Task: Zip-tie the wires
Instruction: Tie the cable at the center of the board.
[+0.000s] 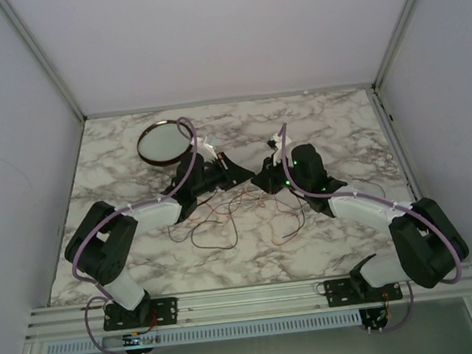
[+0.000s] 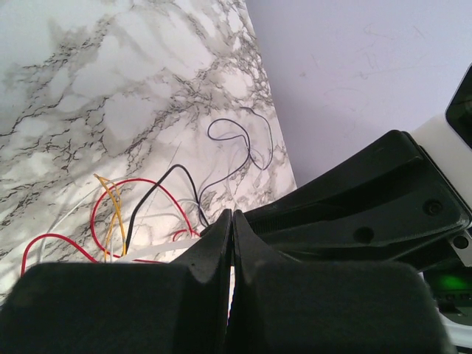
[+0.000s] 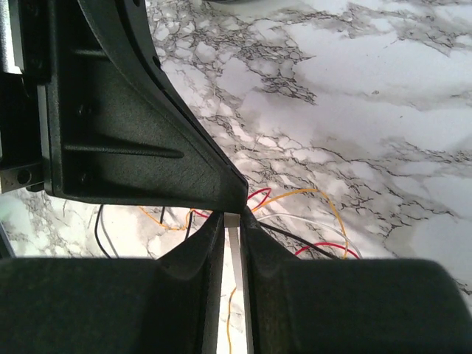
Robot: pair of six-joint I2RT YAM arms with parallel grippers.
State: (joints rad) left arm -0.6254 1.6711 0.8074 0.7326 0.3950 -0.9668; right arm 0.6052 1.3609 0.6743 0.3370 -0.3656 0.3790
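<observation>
Wires (image 1: 223,220): thin red and black strands (yellow and white ones too, in the wrist views) sprawl loose over the middle of the tabletop (image 1: 340,125). They lie closer to the near edge than to the far one, under and in front of both claws.
Left claw (image 2: 232,215): clenched, fingertips pressed together with no gap; whether anything is pinched I cannot tell.
Right claw (image 3: 234,221): the fingers stand at a narrow slit with a pale strip (image 3: 234,251) in it; whether they press on it cannot be told.
Claw spacing: the two claws point nose to nose above the tangle, touching or just short of it.
Dish (image 1: 139,146): round and dark-rimmed, near the far-left corner, just beside the left arm's wrist.
Edges: white walls close the left, right and far edges; a metal rail (image 1: 256,296) runs along the near edge.
Open room: bare marble along the far edge right of the dish, down the right edge, and along the near edge between the two bases.
</observation>
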